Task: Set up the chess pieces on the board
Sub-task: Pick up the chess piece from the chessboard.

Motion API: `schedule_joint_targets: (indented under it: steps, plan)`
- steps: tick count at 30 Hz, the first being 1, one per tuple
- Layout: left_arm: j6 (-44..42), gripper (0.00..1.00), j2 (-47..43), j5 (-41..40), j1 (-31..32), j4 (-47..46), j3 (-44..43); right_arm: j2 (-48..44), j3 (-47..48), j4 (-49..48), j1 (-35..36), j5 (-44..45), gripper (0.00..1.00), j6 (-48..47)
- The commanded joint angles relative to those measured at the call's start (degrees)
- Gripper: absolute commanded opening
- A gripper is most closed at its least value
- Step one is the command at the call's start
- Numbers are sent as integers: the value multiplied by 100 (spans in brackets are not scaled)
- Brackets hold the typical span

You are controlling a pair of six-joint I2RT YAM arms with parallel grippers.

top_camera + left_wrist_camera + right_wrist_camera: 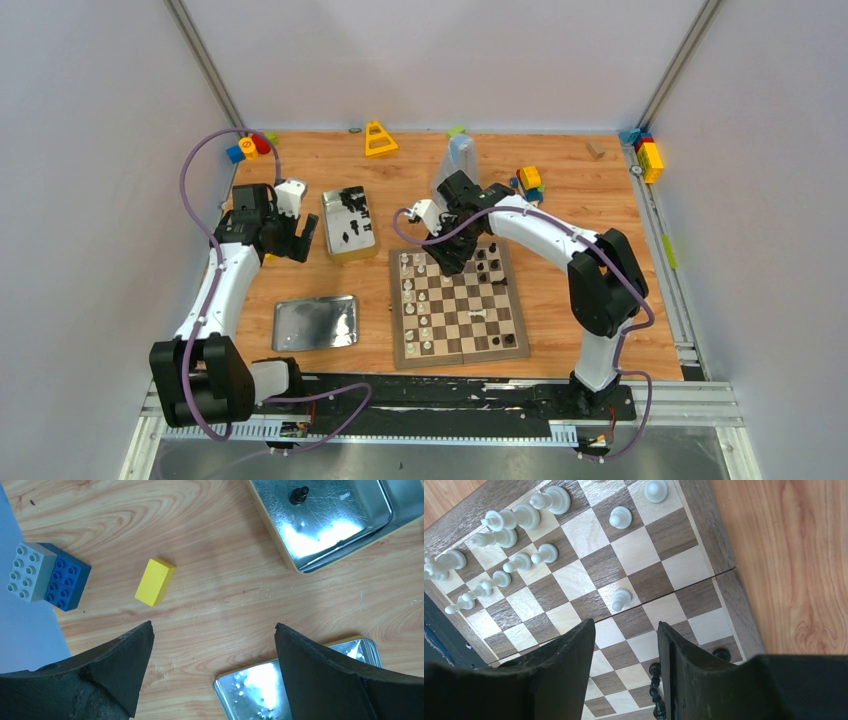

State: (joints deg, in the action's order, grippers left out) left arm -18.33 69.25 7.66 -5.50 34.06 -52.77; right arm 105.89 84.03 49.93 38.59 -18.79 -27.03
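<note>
Hovering over the board, jaws apart

The right gripper point(626, 625) hangs above the board point(704, 525), its jaws spread with only squares between them. A cream pawn point(621, 599) stands just ahead of the gap, and a black piece point(655, 677) is just beside one finger's inner face. The left gripper point(214, 625) has its jaws wide and empty. The tin point(350, 530) lies ahead of them.
</note>
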Motion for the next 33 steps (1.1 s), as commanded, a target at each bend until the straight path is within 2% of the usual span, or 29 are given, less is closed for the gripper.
schedule_joint_targets:
  steps: [1,10,22,25,33]
  plan:
    - [-13,98,22,95,-66,-42,-84,137,-37,-228,35,-257,51,96]
    - [-21,98,43,103,-61,-53,-82,376,7,-235,35,-304,48,111]
    - [-22,98,53,113,-62,-58,-84,572,81,-213,94,-385,34,101]
    - [-22,98,48,117,-65,-58,-84,603,113,-200,113,-405,29,103]
    - [-31,98,52,96,-62,-65,-75,488,326,-27,262,-580,9,123]
